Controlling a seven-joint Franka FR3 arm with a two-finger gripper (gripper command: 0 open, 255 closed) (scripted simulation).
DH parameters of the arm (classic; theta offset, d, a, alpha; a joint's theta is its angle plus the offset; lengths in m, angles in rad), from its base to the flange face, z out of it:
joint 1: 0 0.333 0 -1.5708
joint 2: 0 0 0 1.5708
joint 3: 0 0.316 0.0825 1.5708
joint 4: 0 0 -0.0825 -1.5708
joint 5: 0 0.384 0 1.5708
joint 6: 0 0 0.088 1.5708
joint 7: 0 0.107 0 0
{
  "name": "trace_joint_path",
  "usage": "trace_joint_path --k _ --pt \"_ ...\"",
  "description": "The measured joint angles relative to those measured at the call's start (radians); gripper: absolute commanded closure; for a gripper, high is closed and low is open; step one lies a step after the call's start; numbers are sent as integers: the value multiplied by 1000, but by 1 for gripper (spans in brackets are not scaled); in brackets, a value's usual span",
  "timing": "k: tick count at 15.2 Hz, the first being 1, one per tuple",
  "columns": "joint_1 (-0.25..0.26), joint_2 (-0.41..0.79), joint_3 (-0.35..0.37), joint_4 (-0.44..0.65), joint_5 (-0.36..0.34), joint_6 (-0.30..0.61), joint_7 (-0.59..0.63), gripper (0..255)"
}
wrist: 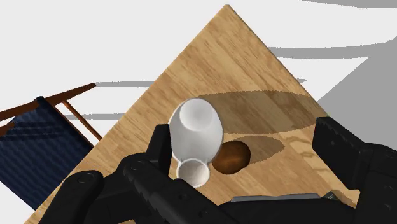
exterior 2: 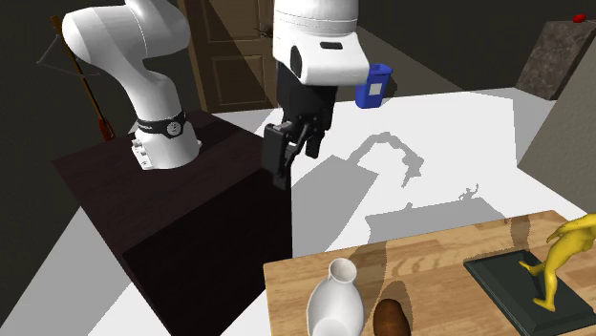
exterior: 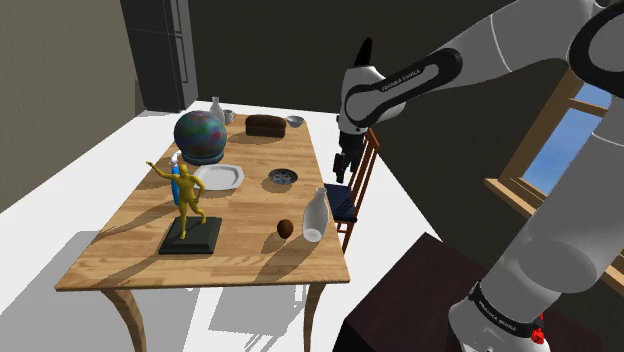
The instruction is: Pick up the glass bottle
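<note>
White bottle (wrist: 195,130) upright below spread jaws — apart, unheld.

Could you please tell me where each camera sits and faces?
Shoulder view: beside the dark box stand, looking down the brown wooden table; white arm, black two-finger claw.
Second exterior view: across the table's corner, facing arm and claw.
Wrist view: on the hand, above the white narrow-necked bottle; open fingers.
All share the bottle.
</note>
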Motion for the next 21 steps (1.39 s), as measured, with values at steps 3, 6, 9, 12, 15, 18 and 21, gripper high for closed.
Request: trace_joint_path --k 3,6,9,12,15,18,21 --pt "0 116 -2 79 -10 36 8 0" --pt "-2 237 -7 172 -18 64 9 0" --pt "0 354 -11 279 -24 71 13 0" --pt "0 469 -16 383 -29 81 13 0" --pt "-3 526 -19 423 -32 98 10 0" --pt "-1 560 -20 434 -33 120 12 0" --pt "-2 586 -22 435 -35 145 12 0"
